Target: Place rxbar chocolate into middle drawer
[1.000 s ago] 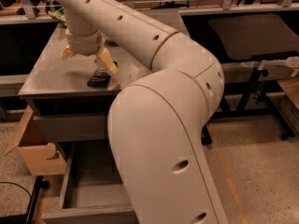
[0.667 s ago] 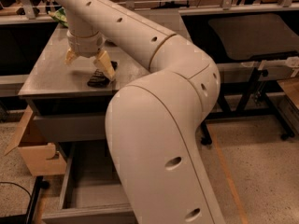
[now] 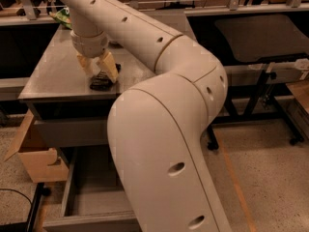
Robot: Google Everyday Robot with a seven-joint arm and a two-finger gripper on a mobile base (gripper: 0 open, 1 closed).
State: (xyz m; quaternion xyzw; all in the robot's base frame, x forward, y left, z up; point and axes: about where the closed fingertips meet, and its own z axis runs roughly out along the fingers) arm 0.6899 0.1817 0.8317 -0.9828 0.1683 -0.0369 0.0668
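Observation:
The rxbar chocolate (image 3: 100, 81), a small black wrapped bar, lies on the grey cabinet top (image 3: 58, 76) near its front edge. My gripper (image 3: 98, 69) points down right over it. Its tan fingers (image 3: 110, 65) are spread, one on each side of the bar's far end, and the bar still rests on the top. The middle drawer (image 3: 87, 220) stands pulled out low below the cabinet front, with its grey floor showing. My big white arm covers the drawer's right part.
A green crinkly bag (image 3: 63, 16) sits at the back of the cabinet top. A cardboard box (image 3: 34, 156) stands on the floor left of the drawer. A plain grey drawer panel (image 3: 72, 129) is above the open drawer. A black-topped table (image 3: 260, 37) stands to the right.
My gripper has come down and slightly right onto the bar. The bar has stayed in the same spot on the cabinet top.

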